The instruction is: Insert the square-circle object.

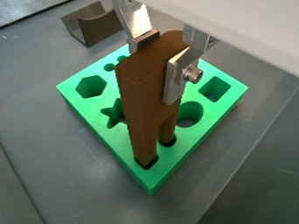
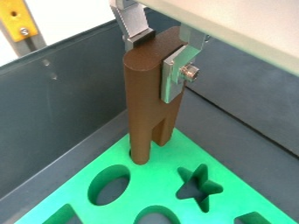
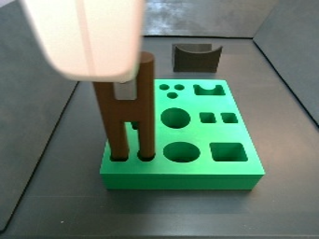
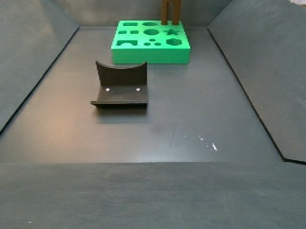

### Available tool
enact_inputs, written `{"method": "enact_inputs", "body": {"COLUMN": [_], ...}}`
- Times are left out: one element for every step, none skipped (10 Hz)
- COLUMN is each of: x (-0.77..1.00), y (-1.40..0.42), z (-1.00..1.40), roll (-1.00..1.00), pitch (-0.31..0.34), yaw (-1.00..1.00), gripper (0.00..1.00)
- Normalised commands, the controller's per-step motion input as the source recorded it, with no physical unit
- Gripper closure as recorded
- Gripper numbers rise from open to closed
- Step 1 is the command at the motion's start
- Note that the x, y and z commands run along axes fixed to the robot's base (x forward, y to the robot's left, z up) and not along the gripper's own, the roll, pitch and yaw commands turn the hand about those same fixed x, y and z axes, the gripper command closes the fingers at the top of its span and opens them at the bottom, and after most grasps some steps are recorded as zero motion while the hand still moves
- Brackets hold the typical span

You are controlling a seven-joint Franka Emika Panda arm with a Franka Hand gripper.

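Note:
The square-circle object (image 1: 146, 96) is a tall brown piece standing upright with its two prongs down. My gripper (image 1: 160, 52) is shut on its joined top, one silver finger on each side, as both wrist views show (image 2: 158, 52). The prongs' lower ends are just above two holes at one edge of the green block (image 1: 82, 87). In a side view the piece (image 3: 125, 112) stands at the block's (image 3: 187, 177) front left corner, and the white gripper body (image 3: 88, 37) hides most of the fingers. In the side view from farther off, only the prongs (image 4: 174, 9) show above the block (image 4: 149, 54).
The green block has several other shaped holes, among them a star (image 2: 198, 185) and an oval (image 2: 107, 186). The dark fixture (image 4: 120, 85) stands on the grey floor apart from the block; it also shows in another side view (image 3: 196, 56). Dark walls (image 2: 59, 96) enclose the floor.

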Motion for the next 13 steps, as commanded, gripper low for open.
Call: {"method": "enact_inputs", "body": {"x": [-0.46,-0.15,0.05,0.29,0.46,0.51,0.44,0.30,0.13,0.01,-0.10,-0.24,-0.29], "y": [0.00,-0.08,-0.09,-0.04,0.00,-0.17,-0.17,-0.01,0.00,0.07,0.16,0.16,0.11], "z": [-0.19,-0.18,-0.21,-0.26,-0.24,-0.11,-0.04,-0.14,-0.27,-0.39,-0.27,-0.15,-0.03], "roll": [-0.10,-0.18,-0.05,0.00,0.05,0.07,0.04,0.02,0.01,0.02,0.05,0.01,0.00], "pitch": [-0.096,-0.067,0.000,0.090,0.173,0.180,0.140,0.116,0.071,0.033,0.000,0.000,0.000], "yaw": [0.00,-0.19,-0.17,-0.11,-0.07,-0.07,-0.18,-0.12,-0.04,-0.03,-0.06,-0.05,-0.07], "gripper": [1.00,1.00,1.00,1.00,1.00,1.00,1.00,1.00,1.00,1.00,1.00,1.00,1.00]}}
